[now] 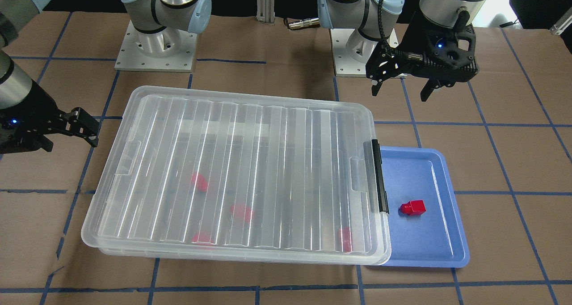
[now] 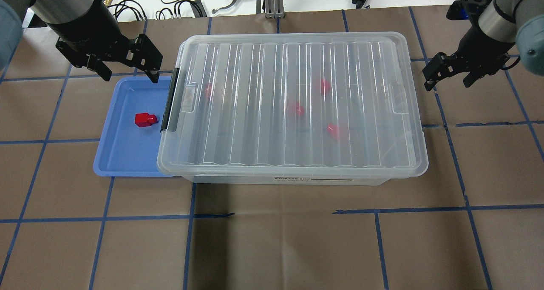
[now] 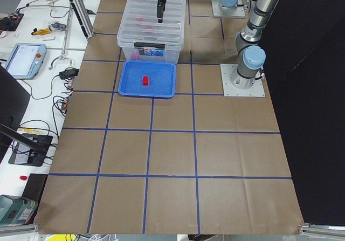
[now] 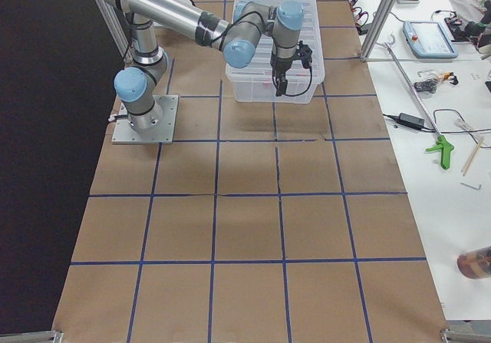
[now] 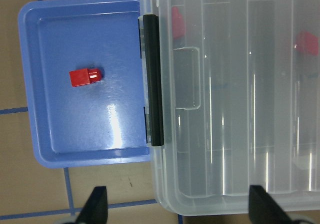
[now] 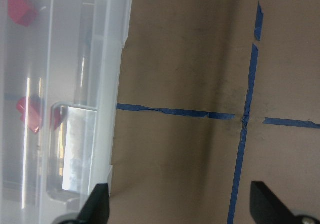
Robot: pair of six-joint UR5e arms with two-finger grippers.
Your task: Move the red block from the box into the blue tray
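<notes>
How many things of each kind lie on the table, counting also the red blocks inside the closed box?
Large clear plastic box with ribbed lid: 1
Shallow blue plastic tray: 1
Small glossy red plastic blocks: 5 (1 in the tray, 4 in the box)
Total: 7

You have one block (image 2: 145, 120) lying in the tray (image 2: 123, 156), which sits just beside the latch end of the box (image 2: 255, 154), on the robot's left; four more blocks (image 2: 296, 108) lie inside the box.
</notes>
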